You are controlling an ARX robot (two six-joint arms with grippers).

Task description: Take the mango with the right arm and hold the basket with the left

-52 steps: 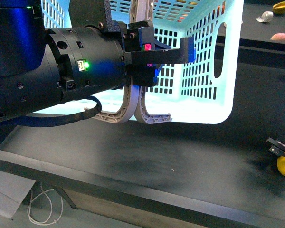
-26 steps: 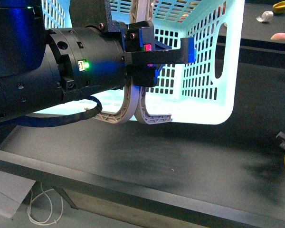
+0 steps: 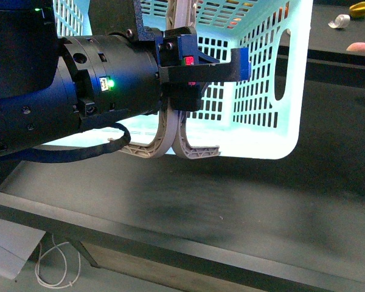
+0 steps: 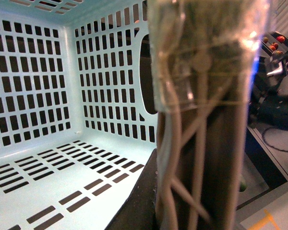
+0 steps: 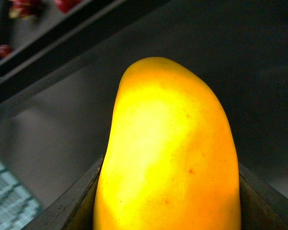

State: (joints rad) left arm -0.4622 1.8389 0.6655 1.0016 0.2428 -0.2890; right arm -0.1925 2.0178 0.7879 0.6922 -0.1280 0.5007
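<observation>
The light turquoise basket point(image 3: 261, 73) is tilted, with its open side facing the camera in the front view. My left gripper point(image 3: 185, 67) is shut on its two grey-brown handles point(image 3: 176, 140), which are pressed together. The left wrist view looks past the clamped handles point(image 4: 201, 143) into the basket's bare slotted inside point(image 4: 38, 96), with one black finger point(image 4: 139, 201) against the handles. The yellow mango point(image 5: 168, 158), orange on one side, fills the right wrist view. My right gripper point(image 5: 168, 213) is shut on it, with dark fingers on both sides. The right arm is outside the front view.
On a raised dark shelf at the back right lie a yellow fruit point(image 3: 359, 8), a white object point(image 3: 339, 21) and a pink-red fruit point(image 3: 358, 47). The dark table's front edge point(image 3: 170, 243) runs below, with a white cable point(image 3: 55, 267) on the floor.
My right gripper with the mango, seen at the front view's right edge earlier, has moved out of that view. The left arm and basket have not moved.
</observation>
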